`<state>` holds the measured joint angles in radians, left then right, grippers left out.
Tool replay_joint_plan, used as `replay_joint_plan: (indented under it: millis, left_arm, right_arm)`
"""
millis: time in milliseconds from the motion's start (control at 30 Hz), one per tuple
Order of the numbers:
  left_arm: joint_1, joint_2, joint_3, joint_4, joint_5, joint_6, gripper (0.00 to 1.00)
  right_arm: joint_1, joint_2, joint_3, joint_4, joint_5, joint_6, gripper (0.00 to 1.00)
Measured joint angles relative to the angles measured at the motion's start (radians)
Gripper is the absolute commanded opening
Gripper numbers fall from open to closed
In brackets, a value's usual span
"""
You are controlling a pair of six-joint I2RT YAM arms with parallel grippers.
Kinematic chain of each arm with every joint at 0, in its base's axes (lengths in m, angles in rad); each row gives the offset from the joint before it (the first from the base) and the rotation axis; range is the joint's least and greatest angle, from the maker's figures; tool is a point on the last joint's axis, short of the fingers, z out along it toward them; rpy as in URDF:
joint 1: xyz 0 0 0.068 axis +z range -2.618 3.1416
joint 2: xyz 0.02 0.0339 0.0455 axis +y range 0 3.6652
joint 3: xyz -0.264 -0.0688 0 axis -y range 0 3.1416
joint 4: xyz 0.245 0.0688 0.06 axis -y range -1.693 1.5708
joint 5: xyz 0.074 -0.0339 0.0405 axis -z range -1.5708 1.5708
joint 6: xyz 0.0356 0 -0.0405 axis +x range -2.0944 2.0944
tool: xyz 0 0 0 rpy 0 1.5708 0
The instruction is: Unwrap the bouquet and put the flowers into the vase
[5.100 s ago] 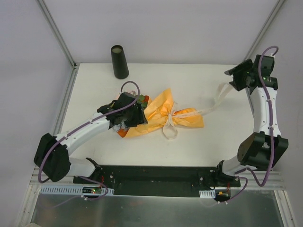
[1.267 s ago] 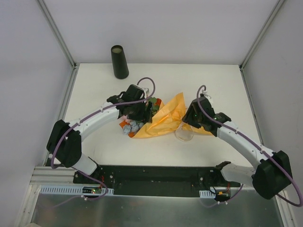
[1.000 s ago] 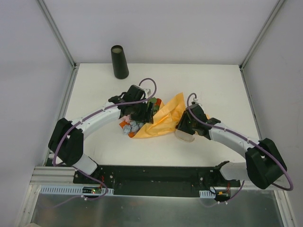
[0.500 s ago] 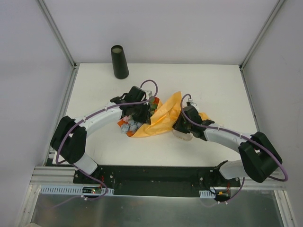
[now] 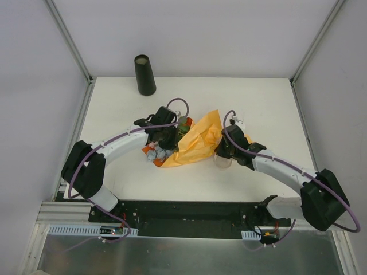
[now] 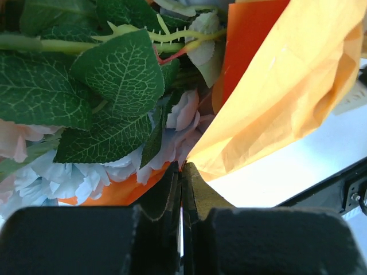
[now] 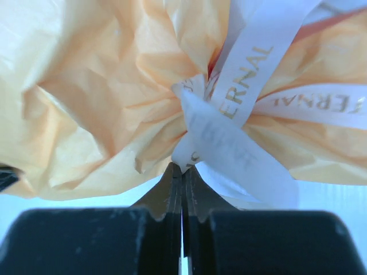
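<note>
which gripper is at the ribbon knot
The right gripper, shut with its tips at the ribbon knot; the left gripper is at the flowers instead.

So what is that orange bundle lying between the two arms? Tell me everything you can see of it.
It is the bouquet, lying on its side on the white table: a cone of crinkled, shiny orange paper, cinched with a cream ribbon printed in gold letters. Pale blue, pink and peach flowers with green leaves spill from its left end. The left gripper, shut, meets that flower end; the right gripper, shut, meets the knot. Whether either pinches anything is unclear.
</note>
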<state>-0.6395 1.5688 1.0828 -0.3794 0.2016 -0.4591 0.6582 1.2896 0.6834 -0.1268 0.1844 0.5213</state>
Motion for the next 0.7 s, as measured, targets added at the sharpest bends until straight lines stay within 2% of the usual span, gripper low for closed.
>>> replay_joint_plan:
  millis: [200, 500, 700]
  left_arm:
    - [0.012, -0.002, -0.014, -0.019, -0.047, -0.010, 0.00]
    - [0.013, -0.002, -0.016, -0.028, -0.077, -0.030, 0.00]
    - [0.013, -0.019, -0.050, -0.029, -0.090, -0.051, 0.00]
  right_arm:
    - [0.000, -0.093, 0.102, -0.113, 0.042, -0.039, 0.00]
    - [0.000, -0.244, 0.213, -0.157, -0.099, -0.108, 0.00]
    - [-0.048, -0.288, 0.295, -0.111, 0.060, -0.174, 0.00]
